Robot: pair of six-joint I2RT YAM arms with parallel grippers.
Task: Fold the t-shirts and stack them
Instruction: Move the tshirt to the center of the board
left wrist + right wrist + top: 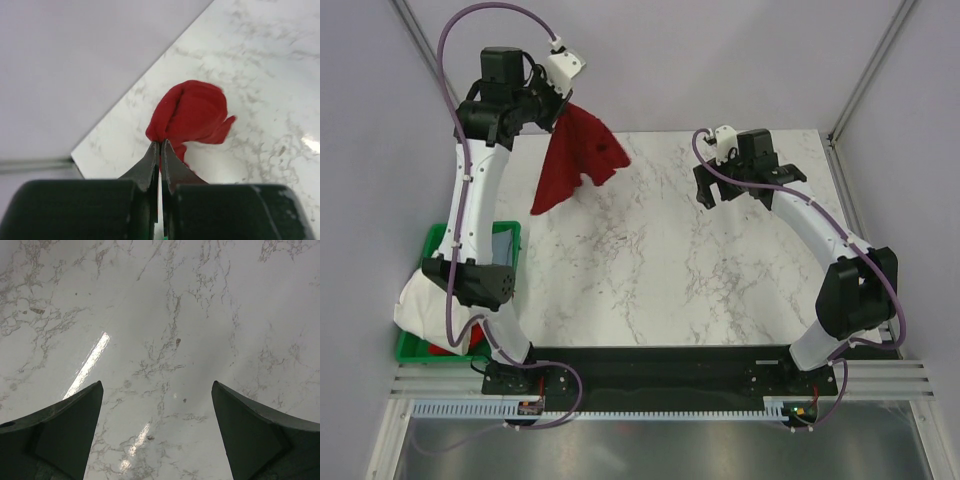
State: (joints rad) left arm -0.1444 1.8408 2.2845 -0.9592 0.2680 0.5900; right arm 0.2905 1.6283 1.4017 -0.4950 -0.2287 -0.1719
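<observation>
Seen from above, a white marble table (pixel 660 270) fills the middle of the view, with two white and black robot arms rising from its near edge.

The left arm reaches up toward 11 o'clock, to the table's far left corner. The left gripper (pixel 563 103) is pinched tight on a fold of a dark red t-shirt (pixel 578 155). The shirt hangs down from it in a crumpled bunch and tapers to a point at its lower end, by the table's left edge. Whether that point touches the marble cannot be told.

In the left wrist view, the left gripper (pixel 160 146) has its two dark fingers pressed nearly together with red cloth caught between them. The dark red t-shirt (pixel 195 112) balloons out beyond the tips, above the corner of the table (pixel 260 60).

The right arm curves in toward 1 o'clock. The right gripper (pixel 748 180) faces down over bare marble, well apart from the shirt. In the right wrist view, the right gripper (pixel 156 387) has its fingers spread wide with nothing between them, only the veined table (pixel 165 305) below.

At 8 o'clock, just off the table's left edge and partly hidden behind the left arm, stands a green plastic bin (pixel 507 232). A white garment (pixel 420 298) spills over its near left side.
</observation>
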